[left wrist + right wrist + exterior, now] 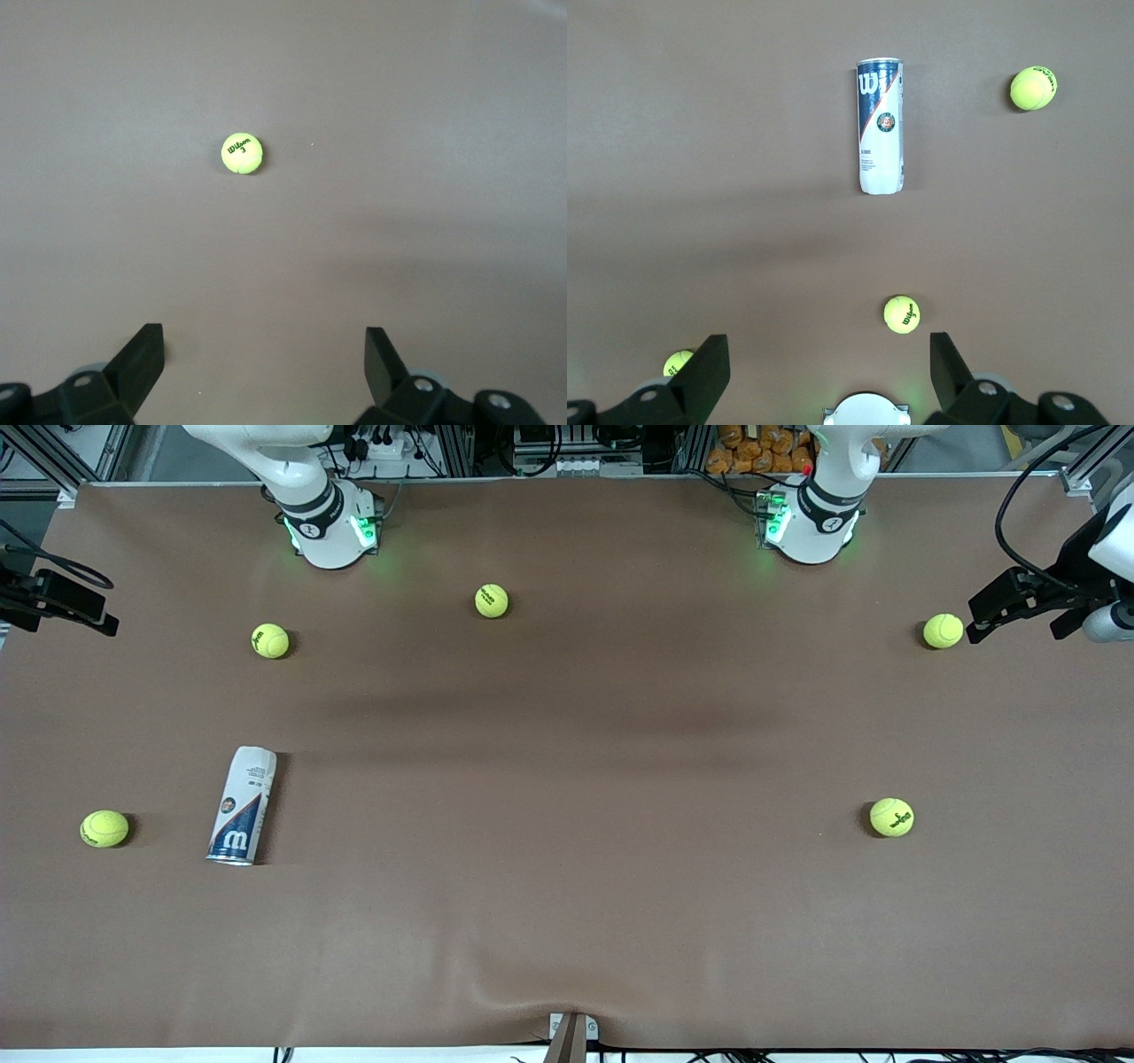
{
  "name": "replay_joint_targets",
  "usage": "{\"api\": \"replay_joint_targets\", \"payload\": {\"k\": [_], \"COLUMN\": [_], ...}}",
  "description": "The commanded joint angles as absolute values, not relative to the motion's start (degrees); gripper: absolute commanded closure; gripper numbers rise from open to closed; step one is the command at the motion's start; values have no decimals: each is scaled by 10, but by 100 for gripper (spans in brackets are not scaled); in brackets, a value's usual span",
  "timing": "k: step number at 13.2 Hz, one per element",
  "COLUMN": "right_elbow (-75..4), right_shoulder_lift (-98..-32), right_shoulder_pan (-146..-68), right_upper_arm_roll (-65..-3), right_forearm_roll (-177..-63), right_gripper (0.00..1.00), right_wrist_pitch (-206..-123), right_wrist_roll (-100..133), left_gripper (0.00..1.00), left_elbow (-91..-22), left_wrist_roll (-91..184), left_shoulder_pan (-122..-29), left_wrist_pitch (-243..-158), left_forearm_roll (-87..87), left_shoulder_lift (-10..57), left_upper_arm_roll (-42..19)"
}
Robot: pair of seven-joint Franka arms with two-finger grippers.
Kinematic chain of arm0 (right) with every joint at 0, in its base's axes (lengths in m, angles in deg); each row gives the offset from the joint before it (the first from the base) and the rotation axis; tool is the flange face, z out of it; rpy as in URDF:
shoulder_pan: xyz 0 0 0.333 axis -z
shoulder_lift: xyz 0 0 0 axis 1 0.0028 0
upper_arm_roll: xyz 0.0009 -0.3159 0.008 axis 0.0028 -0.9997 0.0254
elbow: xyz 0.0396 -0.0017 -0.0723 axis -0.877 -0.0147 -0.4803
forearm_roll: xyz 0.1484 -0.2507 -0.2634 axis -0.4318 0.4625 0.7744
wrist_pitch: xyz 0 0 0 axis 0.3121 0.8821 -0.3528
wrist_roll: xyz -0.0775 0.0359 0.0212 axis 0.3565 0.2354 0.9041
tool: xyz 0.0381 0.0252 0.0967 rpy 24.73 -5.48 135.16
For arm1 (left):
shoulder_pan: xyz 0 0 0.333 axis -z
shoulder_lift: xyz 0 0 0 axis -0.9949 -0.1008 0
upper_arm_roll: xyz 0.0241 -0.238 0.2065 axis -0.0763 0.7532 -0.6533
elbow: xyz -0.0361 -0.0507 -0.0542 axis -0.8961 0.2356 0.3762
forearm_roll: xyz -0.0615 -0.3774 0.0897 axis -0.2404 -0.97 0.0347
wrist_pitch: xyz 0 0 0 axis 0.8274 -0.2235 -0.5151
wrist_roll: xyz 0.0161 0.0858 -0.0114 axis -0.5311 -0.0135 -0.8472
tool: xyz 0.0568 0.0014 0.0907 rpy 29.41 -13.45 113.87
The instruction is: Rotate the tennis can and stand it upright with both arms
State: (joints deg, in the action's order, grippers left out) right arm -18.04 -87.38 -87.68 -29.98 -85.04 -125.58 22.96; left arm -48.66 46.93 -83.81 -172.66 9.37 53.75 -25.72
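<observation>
The tennis can (241,806) lies on its side on the brown table at the right arm's end, its silver-rimmed end with the big "W" nearer the front camera. The right wrist view shows the tennis can (881,124) lengthwise, well away from my right gripper (828,350). That gripper hangs high above its own base (866,409), open and empty. My left gripper (264,345) is also open and empty, high over the table at the left arm's end. Both grippers show in the front view; both arms rise out of it from their bases.
Several yellow-green tennis balls lie scattered: one (104,828) beside the can, one (270,640) and one (492,600) nearer the bases, and two (943,631) (891,817) at the left arm's end. Black grippers hang at both table ends.
</observation>
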Motion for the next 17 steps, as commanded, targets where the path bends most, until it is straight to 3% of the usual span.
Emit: {"api": "replay_joint_targets", "payload": {"k": [1, 10, 17], "right_elbow": [-176, -184, -285], "right_shoulder_lift": [-875, -864, -857], "right_shoulder_pan": [-878, -881, -880], "right_upper_arm_roll": [-299, -299, -299], "right_forearm_roll": [-847, -847, -845], "right_gripper": [0, 0, 0], "right_wrist_pitch": [-1255, -1274, -1384], "right_wrist_roll": [223, 223, 203], "left_gripper": [0, 0, 0], "left_elbow": [-481, -480, -480], "left_wrist_roll": [477, 478, 476], "left_shoulder_pan": [-842, -841, -843], "left_wrist_pitch": [-1726, -1726, -1721], "left_forearm_roll": [89, 87, 87], "left_shoulder_lift": [537, 538, 537], "left_upper_arm_roll": [-254, -252, -253]}}
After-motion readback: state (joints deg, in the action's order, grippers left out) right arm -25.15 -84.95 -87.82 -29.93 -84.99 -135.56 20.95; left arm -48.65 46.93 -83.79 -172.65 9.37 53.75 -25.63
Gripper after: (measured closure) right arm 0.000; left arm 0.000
